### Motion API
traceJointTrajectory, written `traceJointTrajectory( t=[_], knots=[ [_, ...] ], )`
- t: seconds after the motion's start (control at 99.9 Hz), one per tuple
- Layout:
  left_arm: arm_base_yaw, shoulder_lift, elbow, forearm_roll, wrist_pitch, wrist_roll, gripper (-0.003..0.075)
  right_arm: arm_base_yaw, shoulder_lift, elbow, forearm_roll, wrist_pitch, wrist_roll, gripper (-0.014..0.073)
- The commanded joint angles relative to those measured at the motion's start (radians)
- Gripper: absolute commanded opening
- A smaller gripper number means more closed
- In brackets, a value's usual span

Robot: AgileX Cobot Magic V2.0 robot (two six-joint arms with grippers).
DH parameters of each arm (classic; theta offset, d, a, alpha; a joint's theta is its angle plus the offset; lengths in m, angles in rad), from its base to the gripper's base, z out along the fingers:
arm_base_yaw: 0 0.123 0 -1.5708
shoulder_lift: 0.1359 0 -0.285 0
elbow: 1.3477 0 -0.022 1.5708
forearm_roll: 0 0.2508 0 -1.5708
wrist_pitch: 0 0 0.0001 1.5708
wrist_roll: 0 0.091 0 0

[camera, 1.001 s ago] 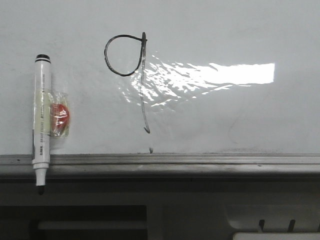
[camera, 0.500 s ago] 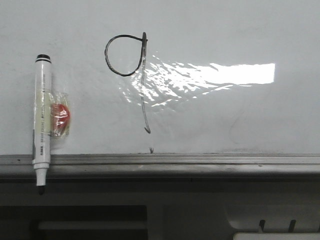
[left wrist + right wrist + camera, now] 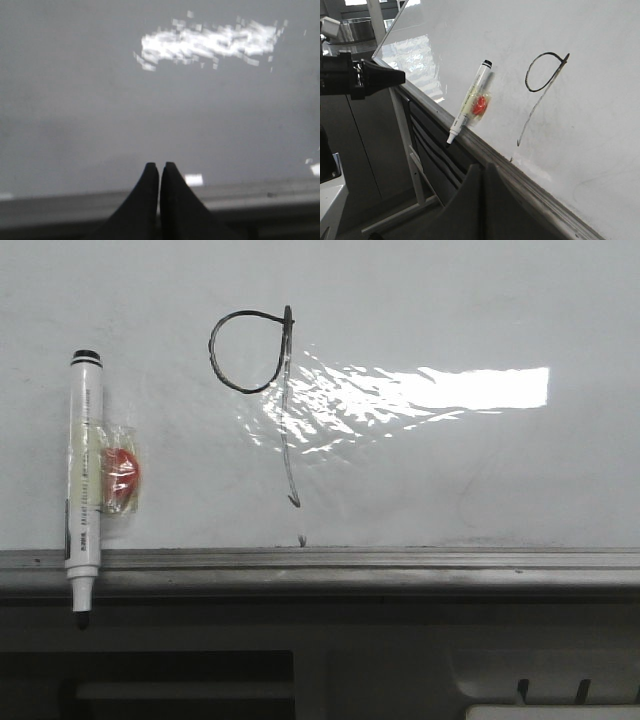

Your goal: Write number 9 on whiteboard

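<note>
**Nine drawn, marker parked at the left, both arms off the board**

Glossy white fills about the upper two thirds of the front view: the whiteboard point(image 3: 480, 300), with a bright glare patch right of centre and a grey metal ledge point(image 3: 400, 565) running along its lower edge.

Farthest left lies the marker point(image 3: 82, 480), a white-bodied pen with something red taped to its barrel. Its long axis runs nearly straight up and down the board, capped end at the top and the dark tip past the ledge, overhanging it. Nothing grips it.

Right of the marker, well apart from it, sits the number 9 point(image 3: 250, 350): a rounded black loop joined at its right side to a long, slightly curved tail that ends in a small hook just above the ledge. It looks complete to me, so the writing step appears done.

Neither arm shows in the front view. The left gripper point(image 3: 159, 167) has its fingers pressed together on nothing, pointing at bare board above the ledge. The right gripper point(image 3: 482, 170) likewise has its fingers together and empty, held off the board below the ledge; from it the marker point(image 3: 472, 102) lies up and to the left, the figure point(image 3: 542, 85) up and to the right.

If any further move concerns the marker, the left arm seems the nearer, though how near it stands cannot be judged.
</note>
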Motion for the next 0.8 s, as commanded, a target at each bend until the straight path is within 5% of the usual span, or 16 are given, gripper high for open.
traceJointTrajectory(
  t=[0.0,0.79],
  knots=[
    [0.004,-0.028,0.043,0.000,-0.026,-0.014,-0.0020,0.001,0.004,-0.028,-0.011,-0.075,-0.009,-0.0071],
    [0.004,-0.028,0.041,0.000,-0.026,-0.014,-0.0020,0.001,-0.038,-0.024,-0.011,-0.061,-0.009,-0.0070]
  ],
)
